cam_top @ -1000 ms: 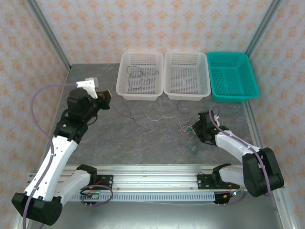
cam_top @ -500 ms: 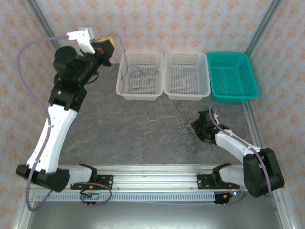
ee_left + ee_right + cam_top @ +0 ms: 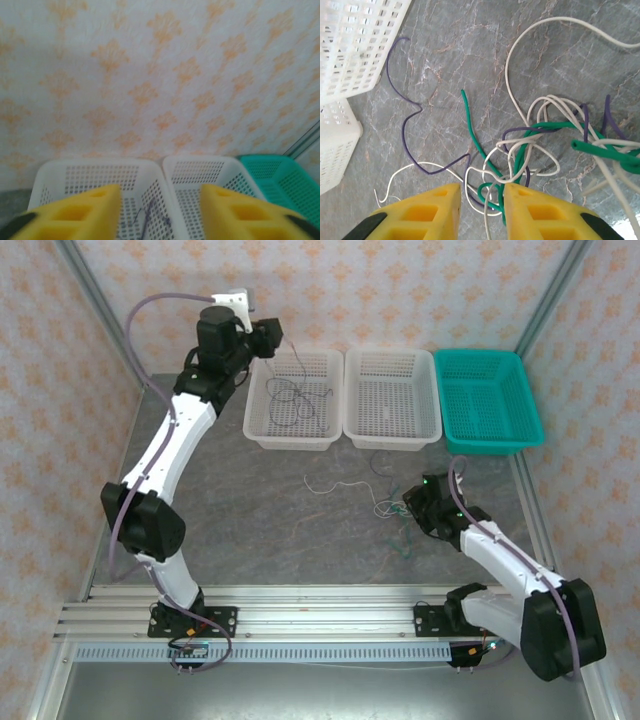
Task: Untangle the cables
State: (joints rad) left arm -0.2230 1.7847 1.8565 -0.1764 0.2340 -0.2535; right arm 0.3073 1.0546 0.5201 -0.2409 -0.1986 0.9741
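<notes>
Three thin cables (image 3: pixel 540 140), green, white and purple, lie tangled on the table (image 3: pixel 250 530). The right end effector (image 3: pixel 482 200) straddles some strands with narrowly parted fingers; I cannot tell whether it grips them. Up high, the left end effector (image 3: pixel 160 210) hangs spread above a white basket (image 3: pixel 262 432), where a dark cable (image 3: pixel 295 400) lies.

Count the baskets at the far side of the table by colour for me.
White baskets: 2 (left white basket, middle white basket)
Teal baskets: 1 (teal basket)
Total: 3
</notes>
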